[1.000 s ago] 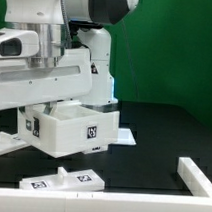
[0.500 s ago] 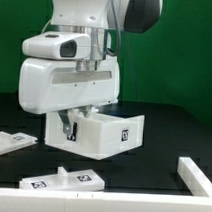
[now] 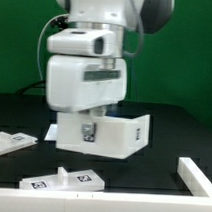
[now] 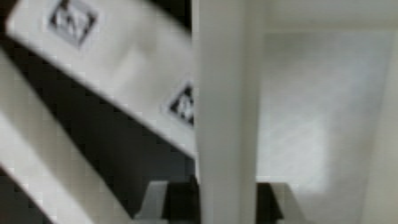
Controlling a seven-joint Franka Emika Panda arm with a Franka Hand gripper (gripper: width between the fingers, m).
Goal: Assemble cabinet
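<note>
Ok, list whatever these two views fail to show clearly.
- Inside of the cabinet box: exterior view, hidden by its own front wall and by the gripper and arm above it.
- Tags on the tagged white piece: wrist view, too blurred to read.
- White part at the exterior view's right: cut off by the frame edge, so its shape is unclear.

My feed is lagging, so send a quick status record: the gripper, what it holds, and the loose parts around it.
gripper: shut on a wall of the cabinet box
box on table: cannot tell
flat panel: lying at the exterior view's left, apart from the box
flat tagged piece: nearer the camera than the box, untouched
white bar: exterior view's right, apart
</note>
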